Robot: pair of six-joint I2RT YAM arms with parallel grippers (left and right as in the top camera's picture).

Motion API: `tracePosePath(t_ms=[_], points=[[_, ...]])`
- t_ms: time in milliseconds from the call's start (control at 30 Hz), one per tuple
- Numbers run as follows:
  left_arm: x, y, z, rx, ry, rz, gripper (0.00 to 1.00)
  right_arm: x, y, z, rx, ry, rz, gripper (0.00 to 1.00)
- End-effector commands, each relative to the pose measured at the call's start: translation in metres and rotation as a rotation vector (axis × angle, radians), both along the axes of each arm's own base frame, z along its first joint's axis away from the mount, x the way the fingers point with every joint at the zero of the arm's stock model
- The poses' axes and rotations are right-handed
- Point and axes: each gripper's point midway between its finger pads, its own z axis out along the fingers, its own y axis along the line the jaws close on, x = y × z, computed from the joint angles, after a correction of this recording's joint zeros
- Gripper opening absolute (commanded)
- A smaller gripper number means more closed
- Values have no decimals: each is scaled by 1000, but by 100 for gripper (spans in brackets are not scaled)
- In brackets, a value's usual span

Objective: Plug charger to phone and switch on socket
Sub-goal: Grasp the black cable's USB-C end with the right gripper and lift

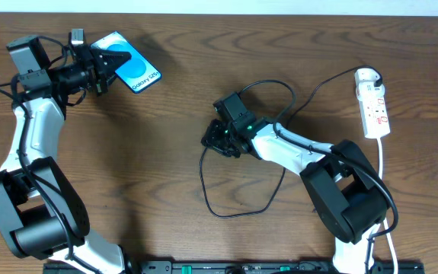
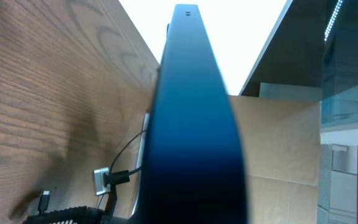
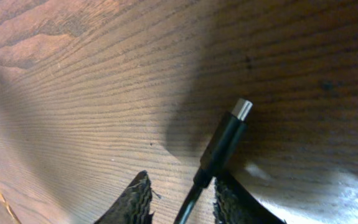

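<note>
Tabletop: dark brown wood grain (image 1: 165,152), seen from overhead, with both arms reaching in from the near edge.
Phone: blue-screened "Galaxy S25+" phone (image 1: 136,72) at the far left, angled diagonally, well apart from the other things.
Left jaws: pressed onto the phone's near end. In the left wrist view the phone (image 2: 194,124) runs edge-on up the middle of the frame.
Phone contact: it hangs clear of the tabletop.
Charger: thin black charger (image 1: 201,176) loops across the middle of the tabletop and trails off toward the right side.
Plug: black plug (image 3: 224,142) with a silver metal tip, pointing away from the right wrist camera, just above the wood.
Right jaws: near the tabletop's middle. The textured pads (image 3: 134,200) flank the cable just behind the plug; they do not pinch it yet.
Power strip: white with red markings (image 1: 375,106), at the far right, round end farthest from the arms.
White cord: thick (image 1: 383,175), running from the strip toward the near edge.
</note>
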Motion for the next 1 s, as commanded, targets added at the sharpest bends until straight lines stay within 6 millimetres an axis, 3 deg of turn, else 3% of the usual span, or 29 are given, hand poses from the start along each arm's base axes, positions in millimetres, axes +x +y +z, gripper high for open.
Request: tracePosePath(t_ms=[0,233,367,500,633,767,867,967], points=[[-7,-5,12,-3,-47,-36,7,4,-7,-16,-39,8,-30,25],[-7,-5,12,-3,-47,-36,7,18,-18,-16,-76,-64,-4,1],[-7,-5,12,-3,-47,-36,7,37,-14,-3,-19,-192,131,1],[-7,-5,12,-3,-47,-36,7,44,6,46,229,-368,382,1],[-8,-5,12,-6,-49,-40,7,37,-1,93,414,-457,529,1],[-11,-8,15,-19,-55,-62,7,18,-9,151,639,-547,677,1],[-18,-16,22,-41,-97,-126,7,4,-12,183,746,-599,756,1],[-29,-29,35,-68,-172,-226,7,-3,-11,203,795,-592,771,1]])
